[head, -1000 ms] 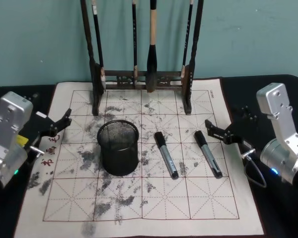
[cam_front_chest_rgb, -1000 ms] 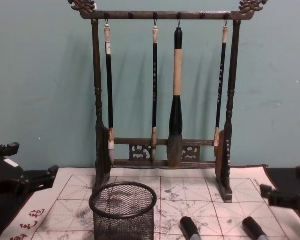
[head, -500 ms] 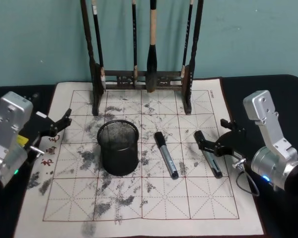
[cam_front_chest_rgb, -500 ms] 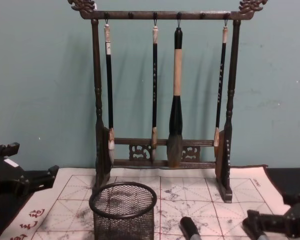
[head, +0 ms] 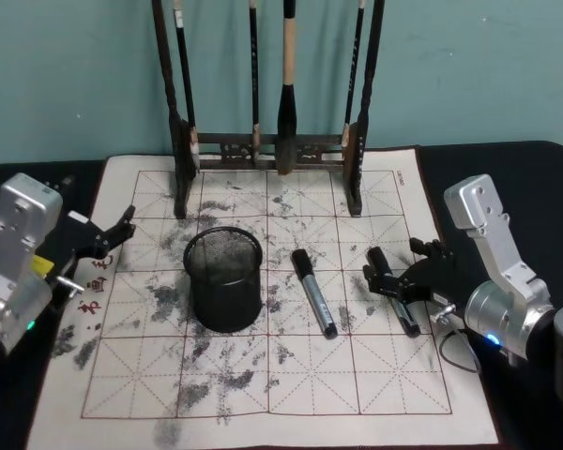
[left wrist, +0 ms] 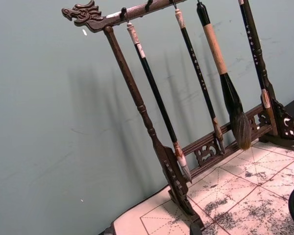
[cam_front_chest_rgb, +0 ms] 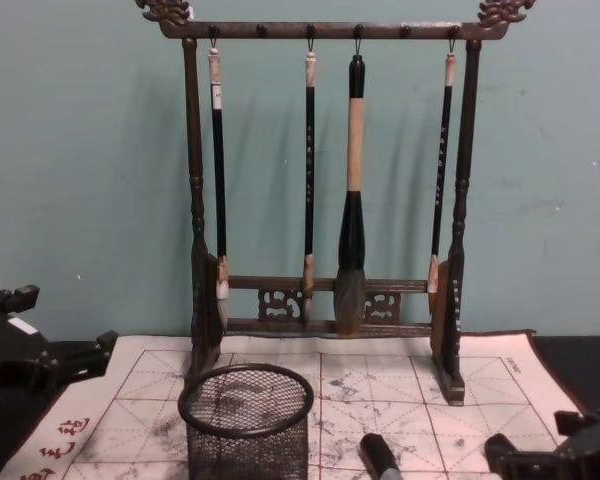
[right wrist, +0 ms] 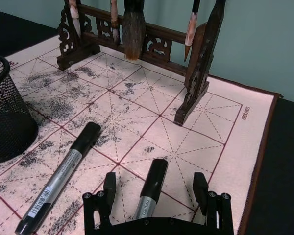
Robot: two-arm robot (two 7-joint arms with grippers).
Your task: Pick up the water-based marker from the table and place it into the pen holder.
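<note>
Head view: the right gripper (head: 394, 281) sat low over the rightmost marker (head: 409, 321) on the table (head: 516, 178); the pen holder (head: 223, 281) stood well to the left; the left gripper (head: 113, 234) hung open and empty. Right wrist view: its jaws straddled that marker wide, gripping nothing, seemingly lined up to pinch. Chest view: it sat low at the right.

The calligraphy mat (right wrist: 220, 127) carries a small "deli" mark (right wrist: 245, 116) by its right border and illegible red characters (head: 86, 305) at left.

Mesh pen holder (head: 224, 281) stands upright on stained mat (head: 263, 380). To its right, left marker (head: 314, 292) and right marker (right wrist: 151, 190) lie flat, parallel.
</note>
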